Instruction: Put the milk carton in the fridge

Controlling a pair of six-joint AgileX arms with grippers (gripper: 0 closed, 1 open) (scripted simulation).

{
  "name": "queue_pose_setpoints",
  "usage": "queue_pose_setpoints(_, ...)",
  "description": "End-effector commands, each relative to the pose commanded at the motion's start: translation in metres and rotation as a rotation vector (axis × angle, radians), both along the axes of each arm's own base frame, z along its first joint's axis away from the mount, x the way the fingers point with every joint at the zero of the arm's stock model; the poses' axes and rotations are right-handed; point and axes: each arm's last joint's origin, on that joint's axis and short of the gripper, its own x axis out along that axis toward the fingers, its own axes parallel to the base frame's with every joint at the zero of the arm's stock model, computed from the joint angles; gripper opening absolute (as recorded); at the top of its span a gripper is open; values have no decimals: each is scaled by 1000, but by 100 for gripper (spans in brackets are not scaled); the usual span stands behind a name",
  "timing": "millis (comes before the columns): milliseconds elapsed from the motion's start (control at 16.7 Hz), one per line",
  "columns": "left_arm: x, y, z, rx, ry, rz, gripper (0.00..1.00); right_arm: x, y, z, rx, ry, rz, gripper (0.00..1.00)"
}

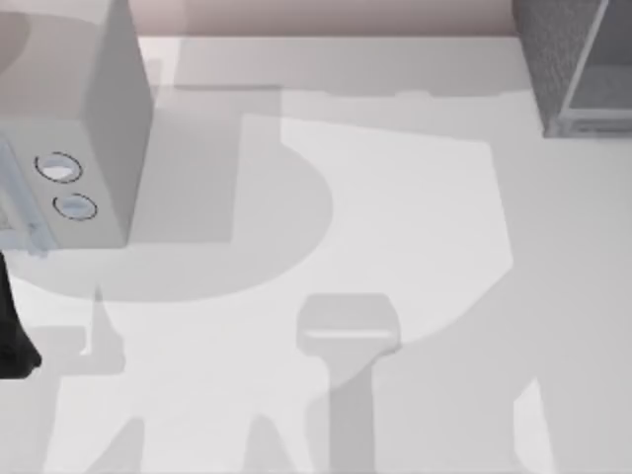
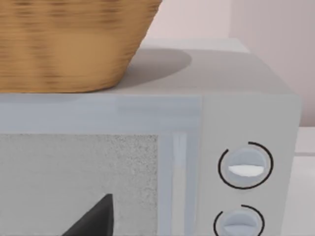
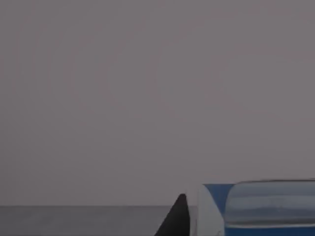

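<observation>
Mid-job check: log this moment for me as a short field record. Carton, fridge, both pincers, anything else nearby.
milk carton: blue top close beside the right pincer's dark fingertip, right wrist view
fridge: dark speckled cabinet, top view's far right corner
left pincer: fingertip facing the microwave's window
left arm: dark part at table's left edge
microwave: light grey, two dials, far left
basket: wicker, resting on the microwave

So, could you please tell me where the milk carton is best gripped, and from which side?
Likely across the flat walls just below the blue top: the milk carton sits level right beside the right gripper, so closing in sideways from there looks simplest. Its lower body is hidden. The left gripper faces the microwave.
</observation>
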Motion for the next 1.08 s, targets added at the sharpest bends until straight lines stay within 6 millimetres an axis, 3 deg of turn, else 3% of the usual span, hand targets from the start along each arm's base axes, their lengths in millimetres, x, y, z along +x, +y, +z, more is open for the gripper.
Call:
queue_pose_setpoints(60, 0, 0, 0, 0, 0, 0, 100, 0, 0, 0, 0, 0, 0, 0)
queue_pose_setpoints(840, 0, 0, 0, 0, 0, 0, 100, 0, 0, 0, 0, 0, 0, 98)
queue_pose_setpoints(1080, 0, 0, 0, 0, 0, 0, 100, 0, 0, 0, 0, 0, 0, 100)
